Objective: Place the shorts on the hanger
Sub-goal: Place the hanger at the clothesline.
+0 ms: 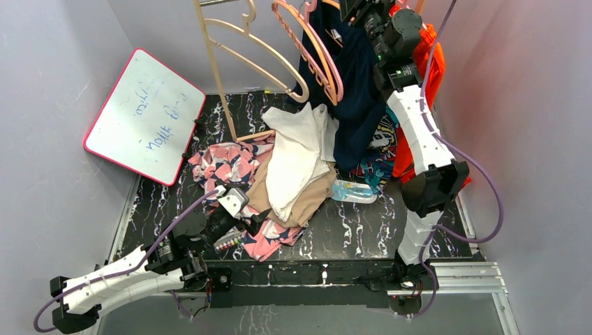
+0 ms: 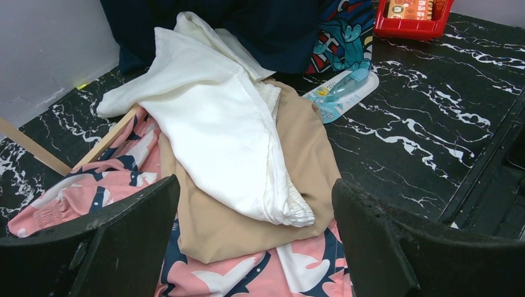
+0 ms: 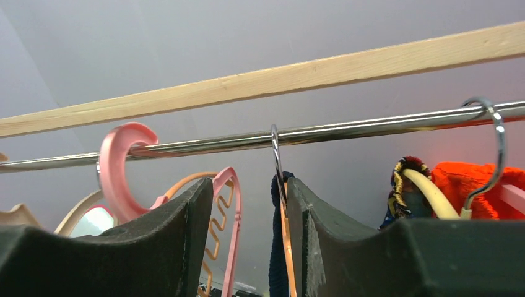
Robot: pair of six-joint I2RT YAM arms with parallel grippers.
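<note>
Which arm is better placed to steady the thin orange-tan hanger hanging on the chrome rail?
Right. Right fingers straddle the hanger at the rail; left fingers sit low over the clothes pile.

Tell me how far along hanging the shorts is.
Looks done: the shorts hang on the hanger, its hook over the rail. In hand: the right gripper sits with jaws parted either side of the hook. Remaining: pull that arm clear; the left gripper hovers open over the clothes pile.

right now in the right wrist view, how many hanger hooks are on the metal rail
4 on the rail: a pink hook at left, a metal hook partly hidden behind it, a thin wire hook in the middle, a metal hook at right. More may be hidden beyond the left edge.
</note>
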